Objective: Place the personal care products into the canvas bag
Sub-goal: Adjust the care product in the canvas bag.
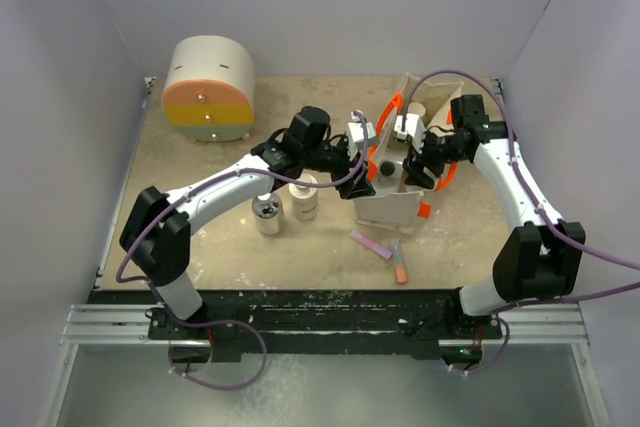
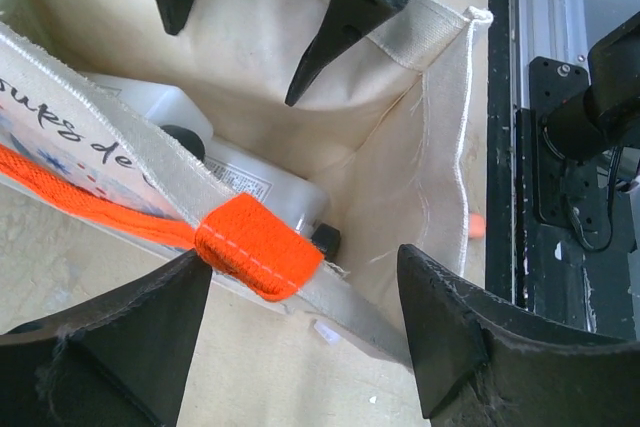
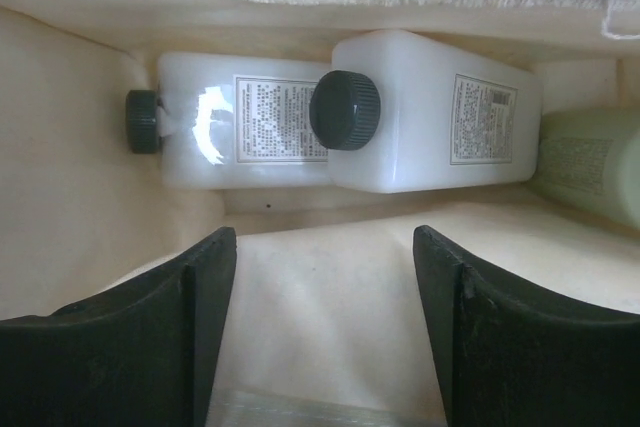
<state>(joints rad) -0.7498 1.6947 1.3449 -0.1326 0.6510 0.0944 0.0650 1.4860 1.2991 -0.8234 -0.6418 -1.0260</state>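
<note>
Three bottles (image 3: 420, 117) lie in the bag (image 2: 440, 147); right gripper (image 3: 322, 247) gapes empty above them, left gripper (image 2: 305, 262) open astride the rim (image 2: 110, 117), likely to steady it.

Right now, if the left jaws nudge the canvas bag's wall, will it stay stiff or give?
Likely to give: the canvas bag shows creases and a wavy rim in the left wrist view, so its wall looks floppy. It probably won't slide easily, with two white bottles and a green bottle lying inside as ballast. The orange handle might snag.
</note>
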